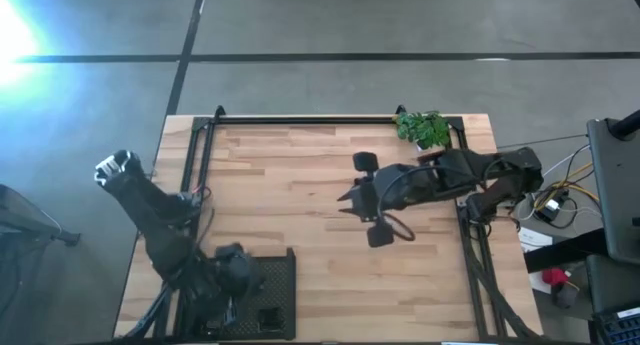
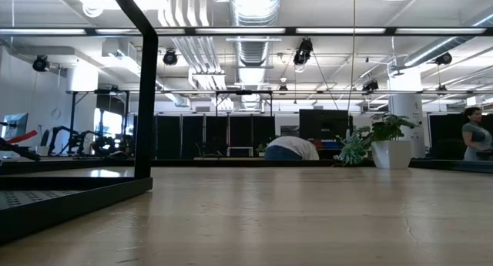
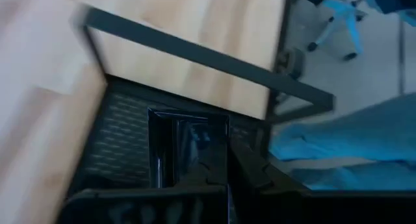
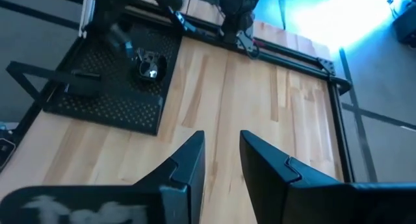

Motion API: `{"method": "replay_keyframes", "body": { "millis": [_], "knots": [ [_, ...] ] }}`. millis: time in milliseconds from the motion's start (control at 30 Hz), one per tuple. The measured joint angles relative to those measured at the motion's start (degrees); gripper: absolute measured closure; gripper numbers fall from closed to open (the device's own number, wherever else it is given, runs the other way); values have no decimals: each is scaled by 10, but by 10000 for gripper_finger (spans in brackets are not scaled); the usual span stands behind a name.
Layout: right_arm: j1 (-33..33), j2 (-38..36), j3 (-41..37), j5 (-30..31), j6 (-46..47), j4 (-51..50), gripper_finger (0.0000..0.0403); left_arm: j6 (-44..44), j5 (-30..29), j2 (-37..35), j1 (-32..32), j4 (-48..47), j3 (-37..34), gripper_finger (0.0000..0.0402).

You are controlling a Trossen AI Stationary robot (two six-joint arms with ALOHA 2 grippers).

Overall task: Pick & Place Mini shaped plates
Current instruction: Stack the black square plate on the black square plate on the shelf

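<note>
Right gripper [image 1: 352, 199] hangs over mid-table, well clear of the black mesh tray [image 1: 283, 268], fingers [image 4: 188, 160] slightly apart, gripping nothing. Left gripper [image 1: 232, 275] sits clamped over the tray; a square plate [image 3: 188, 149] lies inside.

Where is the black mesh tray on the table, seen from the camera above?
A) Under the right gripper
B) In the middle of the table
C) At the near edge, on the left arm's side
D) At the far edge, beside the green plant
C: in the high view the black mesh tray lies at the table's near edge under the left arm, far from the green plant and the right gripper.
</note>
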Motion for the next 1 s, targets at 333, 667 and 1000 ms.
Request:
{"method": "replay_keyframes", "body": {
  "millis": [333,667,1000],
  "knots": [
    [0,-31,0,0,3,0,312,-7,51,103,-15,114,1,402],
    [0,-39,0,0,19,-1,325,-14,80,158,-16,211,6,402],
    [0,-39,0,0,19,-4,319,-59,109,195,-22,201,5,402]
  ]
}}
